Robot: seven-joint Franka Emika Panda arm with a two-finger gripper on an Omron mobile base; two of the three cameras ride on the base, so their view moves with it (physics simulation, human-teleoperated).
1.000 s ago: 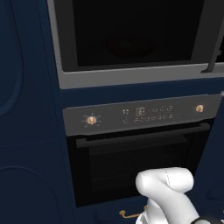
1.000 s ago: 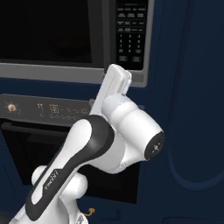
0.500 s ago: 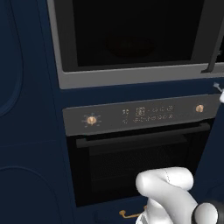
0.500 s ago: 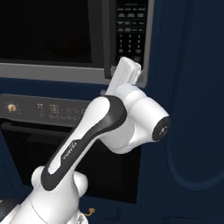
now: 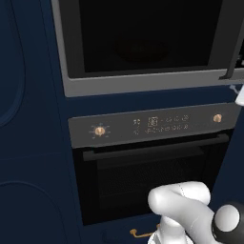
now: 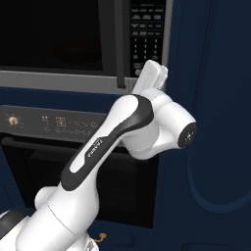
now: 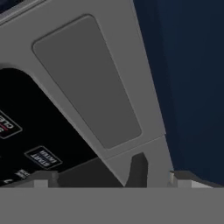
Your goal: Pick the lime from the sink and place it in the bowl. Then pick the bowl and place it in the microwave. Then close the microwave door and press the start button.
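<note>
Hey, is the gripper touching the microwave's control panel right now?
Cannot tell. In the hand view one finger tip sits over the grey frame beside the control panel, but no view plainly shows contact or a gap.

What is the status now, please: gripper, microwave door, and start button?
Gripper up at microwave control panel, jaw state unclear. Microwave door shut. Nothing seen in the way.

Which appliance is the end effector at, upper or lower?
The upper one, the microwave: the arm reaches its black keypad panel, above the oven with brass knobs.
</note>
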